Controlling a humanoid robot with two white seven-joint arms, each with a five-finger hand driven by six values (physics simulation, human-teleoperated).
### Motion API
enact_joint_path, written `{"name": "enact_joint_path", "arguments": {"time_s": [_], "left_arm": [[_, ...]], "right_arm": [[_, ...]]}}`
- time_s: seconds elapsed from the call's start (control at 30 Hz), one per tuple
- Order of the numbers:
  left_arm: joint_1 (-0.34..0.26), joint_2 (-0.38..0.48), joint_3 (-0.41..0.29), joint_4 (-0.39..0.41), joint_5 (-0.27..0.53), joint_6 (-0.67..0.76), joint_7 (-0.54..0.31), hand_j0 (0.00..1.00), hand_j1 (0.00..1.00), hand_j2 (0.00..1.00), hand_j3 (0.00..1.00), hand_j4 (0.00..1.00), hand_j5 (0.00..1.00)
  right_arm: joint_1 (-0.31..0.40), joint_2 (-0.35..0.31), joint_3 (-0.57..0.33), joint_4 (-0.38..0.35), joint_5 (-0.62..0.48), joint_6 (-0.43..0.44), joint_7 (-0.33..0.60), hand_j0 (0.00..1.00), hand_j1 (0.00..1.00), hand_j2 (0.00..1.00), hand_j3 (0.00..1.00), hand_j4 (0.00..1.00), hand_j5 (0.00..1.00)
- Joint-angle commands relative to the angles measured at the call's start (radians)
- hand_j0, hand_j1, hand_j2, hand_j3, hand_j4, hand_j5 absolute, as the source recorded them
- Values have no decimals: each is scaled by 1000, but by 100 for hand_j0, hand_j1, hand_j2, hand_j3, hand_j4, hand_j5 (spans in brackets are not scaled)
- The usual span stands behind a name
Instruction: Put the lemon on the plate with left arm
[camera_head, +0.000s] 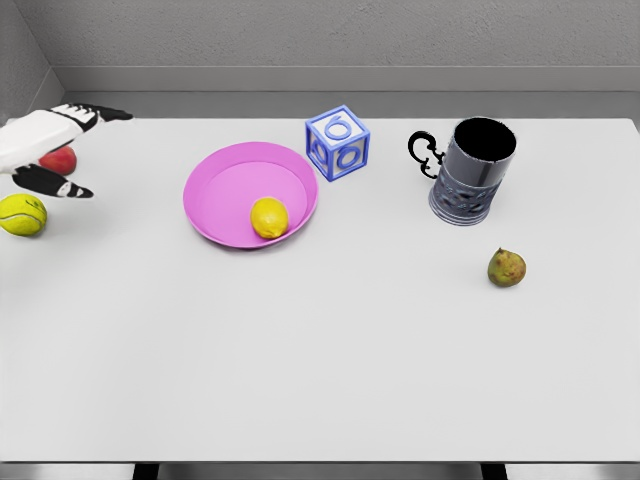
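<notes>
Head view
Lemon (269, 217): lies inside the pink plate (215, 190), at its lower right part, close against the near rim.
Lemon's look: small, bright yellow, nearly round with a faint point at one end; no clear long axis can be read from this angle, so its lie gives little guide to a grasp.
Left hand (52, 150): at the far left edge of the table (320, 360), white with dark fingers, spread loosely and holding nothing.
Direction from hand to lemon: the lemon lies to the hand's right and slightly nearer the robot, well apart from it, with the plate's left rim between the two.
Nearer arm: only the left arm shows; the right is out of sight, so the left is the only one placed to act.
Task standing: judged from how things lie, the lemon is already on the plate and the free hand suggests nothing remains but to clear off.
Beside the hand: a red fruit (60, 160) just behind it, a tennis ball (22, 214) just below it.
Elsewhere: a blue number block (338, 142) near the plate's far right rim.
</notes>
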Motion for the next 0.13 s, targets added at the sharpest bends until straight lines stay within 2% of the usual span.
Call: {"name": "enact_joint_path", "arguments": {"time_s": [0.0, 0.07, 0.1], "left_arm": [[0, 12, 6, -38, 39, 3, -2, 100, 100, 100, 100, 100, 100], [8, 9, 0, -76, 39, 3, -2, 100, 100, 100, 100, 100, 100], [37, 10, 3, -100, 37, 3, -4, 100, 100, 100, 100, 100, 100]], "right_arm": [[0, 0, 0, 0, -1, 0, 0, 100, 100, 100, 100, 100, 100], [0, 0, 0, 0, -1, 0, 0, 100, 100, 100, 100, 100, 100], [0, 0, 0, 0, -1, 0, 0, 100, 100, 100, 100, 100, 100]]}}
